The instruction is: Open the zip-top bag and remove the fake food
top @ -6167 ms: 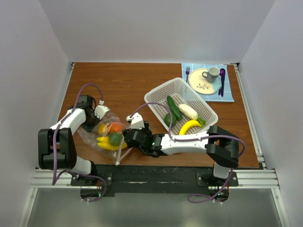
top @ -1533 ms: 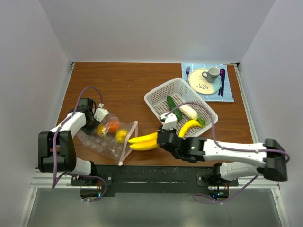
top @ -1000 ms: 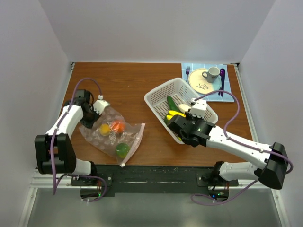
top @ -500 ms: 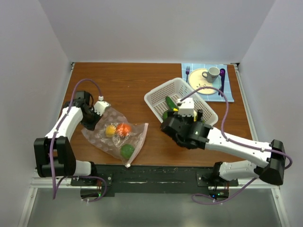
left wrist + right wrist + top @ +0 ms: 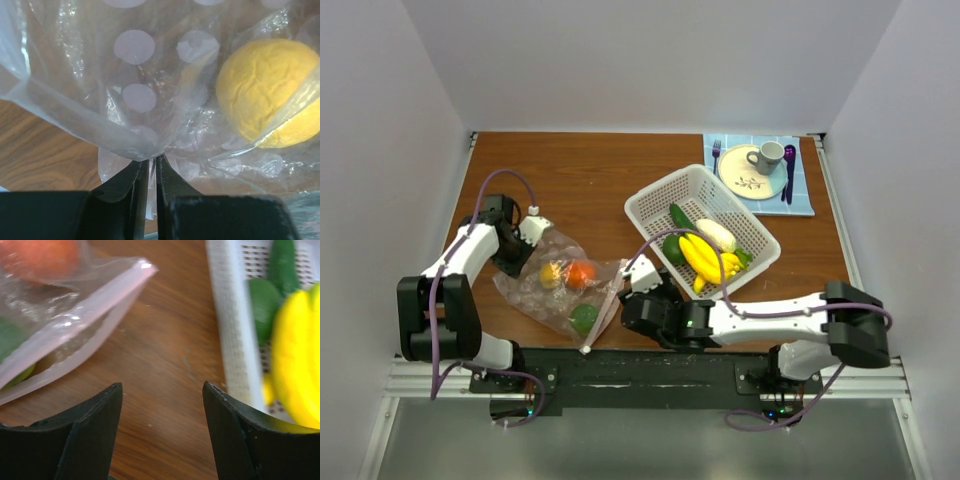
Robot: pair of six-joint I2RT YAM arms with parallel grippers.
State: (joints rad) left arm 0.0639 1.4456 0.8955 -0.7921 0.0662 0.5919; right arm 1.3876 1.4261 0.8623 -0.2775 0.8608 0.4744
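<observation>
The clear zip-top bag (image 5: 555, 290) lies at the front left, its pinkish zip mouth (image 5: 605, 305) facing right. Inside it are a yellow fruit (image 5: 550, 273), an orange-red piece (image 5: 582, 272) and a green lime (image 5: 584, 318). My left gripper (image 5: 516, 250) is shut on the bag's back edge; the left wrist view shows the fingers (image 5: 142, 175) pinching plastic beside the yellow fruit (image 5: 265, 95). My right gripper (image 5: 638, 292) is open and empty over bare wood between the bag's mouth (image 5: 75, 320) and the basket (image 5: 230, 315). Yellow bananas (image 5: 700, 258) lie in the basket.
The white perforated basket (image 5: 655, 195) also holds a dark green cucumber (image 5: 682, 222), a white piece (image 5: 717, 235) and a green lime (image 5: 262, 305). A cream plate with a grey mug (image 5: 765, 157) sits on a blue mat at the back right.
My right gripper has left the bananas in the basket and swung left and nearer, to the bag's mouth. The left gripper still holds the bag's back edge.
</observation>
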